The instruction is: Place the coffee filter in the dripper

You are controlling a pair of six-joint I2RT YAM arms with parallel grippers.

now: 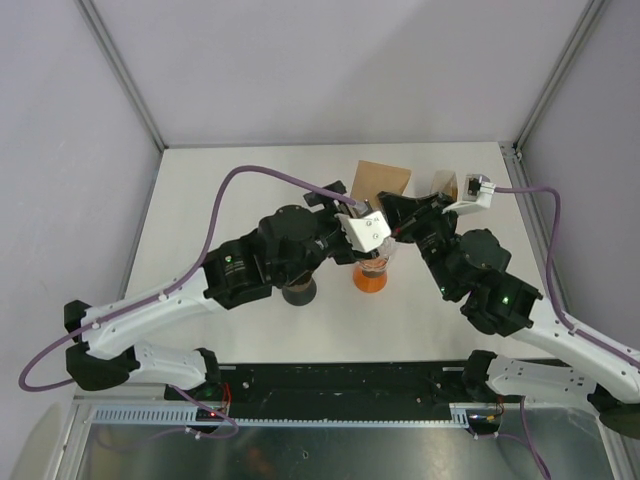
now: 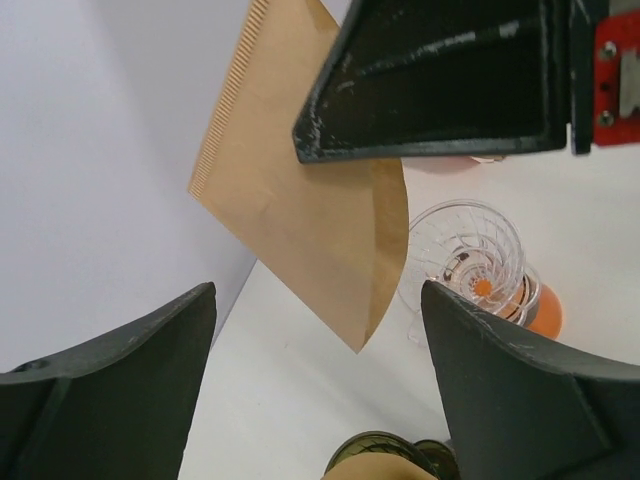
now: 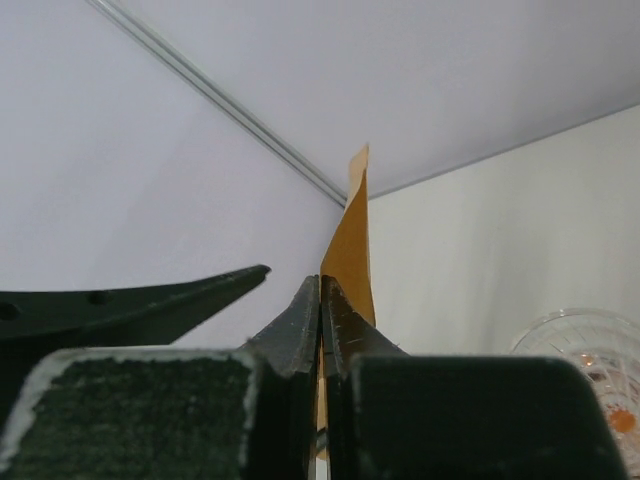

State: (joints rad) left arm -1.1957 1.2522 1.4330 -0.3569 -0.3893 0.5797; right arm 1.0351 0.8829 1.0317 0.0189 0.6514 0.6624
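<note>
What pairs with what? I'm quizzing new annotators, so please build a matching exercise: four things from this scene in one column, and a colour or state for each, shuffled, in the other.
Things
1. coffee filter
2. dripper
3. left gripper
4. right gripper

States
A. open, fingers wide apart
B. clear and ribbed, standing on the table
C. shut on a thin sheet
D. brown, held up in the air

Pairs: 1-D, 2-B, 3-A, 4-C

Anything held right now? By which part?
Right gripper pinches the filter at one edge. Left gripper is open, holding nothing.
</note>
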